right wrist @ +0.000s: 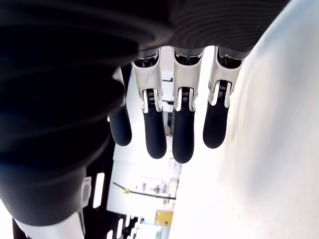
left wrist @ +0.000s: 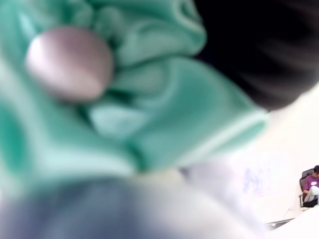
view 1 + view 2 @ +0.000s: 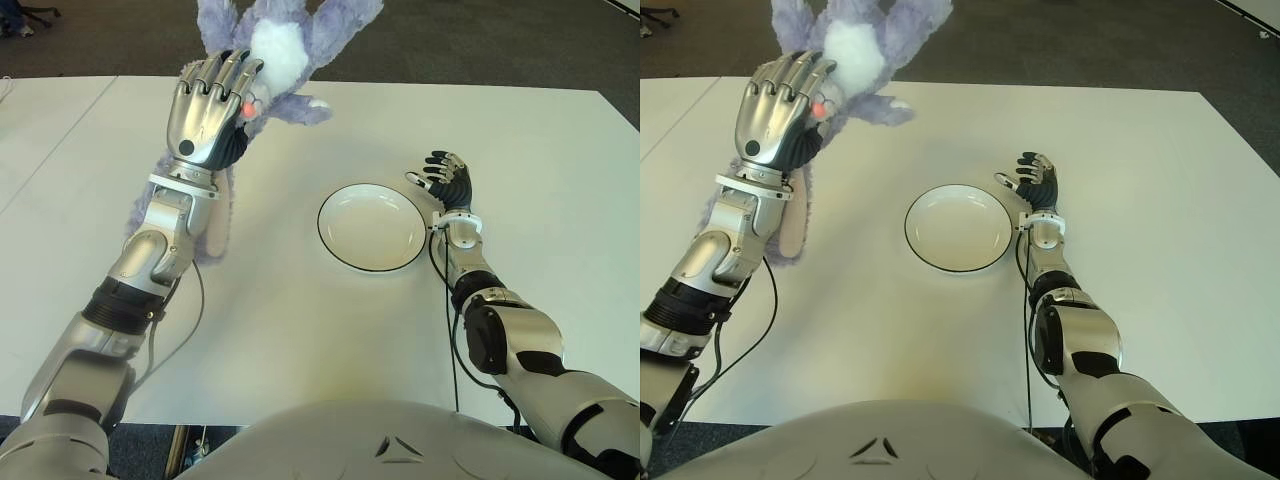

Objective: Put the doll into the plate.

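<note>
A purple plush doll [image 3: 290, 40] with a white belly and pink nose hangs in the air over the table's far left part, and my left hand [image 3: 212, 105] is shut on it. One long ear [image 3: 215, 220] dangles down beside my left forearm. In the left wrist view the doll's fabric [image 2: 124, 109] fills the left and lower part of the picture. A white plate [image 3: 372, 227] with a dark rim sits on the table to the right of the doll, nothing in it. My right hand [image 3: 444, 180] shows just right of the plate, fingers relaxed and spread.
The white table [image 3: 300, 340] runs wide around the plate. A dark floor lies beyond its far edge [image 3: 480, 88]. A cable [image 3: 452, 330] trails along my right forearm.
</note>
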Motion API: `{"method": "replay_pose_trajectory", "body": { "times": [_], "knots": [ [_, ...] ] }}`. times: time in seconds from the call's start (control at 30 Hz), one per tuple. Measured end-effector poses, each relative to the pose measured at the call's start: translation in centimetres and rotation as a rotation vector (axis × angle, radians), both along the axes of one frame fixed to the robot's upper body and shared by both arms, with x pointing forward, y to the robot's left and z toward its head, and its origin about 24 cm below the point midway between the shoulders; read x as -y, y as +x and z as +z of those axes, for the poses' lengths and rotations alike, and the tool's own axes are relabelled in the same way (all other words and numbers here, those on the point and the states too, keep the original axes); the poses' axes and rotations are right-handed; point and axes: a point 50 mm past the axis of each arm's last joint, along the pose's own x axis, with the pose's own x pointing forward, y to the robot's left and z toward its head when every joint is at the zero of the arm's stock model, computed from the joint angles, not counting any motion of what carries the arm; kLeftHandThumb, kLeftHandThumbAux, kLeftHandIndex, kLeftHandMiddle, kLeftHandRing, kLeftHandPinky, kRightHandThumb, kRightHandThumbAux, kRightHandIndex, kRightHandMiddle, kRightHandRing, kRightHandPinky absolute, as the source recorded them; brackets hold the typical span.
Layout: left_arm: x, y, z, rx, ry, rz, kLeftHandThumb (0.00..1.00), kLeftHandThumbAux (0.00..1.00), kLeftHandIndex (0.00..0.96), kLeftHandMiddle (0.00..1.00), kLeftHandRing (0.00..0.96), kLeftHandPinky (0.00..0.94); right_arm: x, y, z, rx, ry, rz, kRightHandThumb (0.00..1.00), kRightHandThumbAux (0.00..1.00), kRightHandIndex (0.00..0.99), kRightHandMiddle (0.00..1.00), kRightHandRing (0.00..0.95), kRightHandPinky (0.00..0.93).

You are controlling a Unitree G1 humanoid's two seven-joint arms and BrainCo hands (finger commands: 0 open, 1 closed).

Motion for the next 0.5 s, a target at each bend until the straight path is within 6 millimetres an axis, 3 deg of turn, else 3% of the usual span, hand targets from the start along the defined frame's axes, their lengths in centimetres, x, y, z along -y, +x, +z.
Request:
{"method": "replay_pose_trajectory", "body": {
  "times": [0.5],
  "knots": [
    [2.3,-1.1,1.3,-0.022,-0.004,-0.106,0.746,0.693,0.442,0.859,0.876,0.889,-0.1,0.0,0.0,0.001,-0.021,-0.012,0.000,0.812,0.249,0.324,0.332,0.318]
  ]
}}
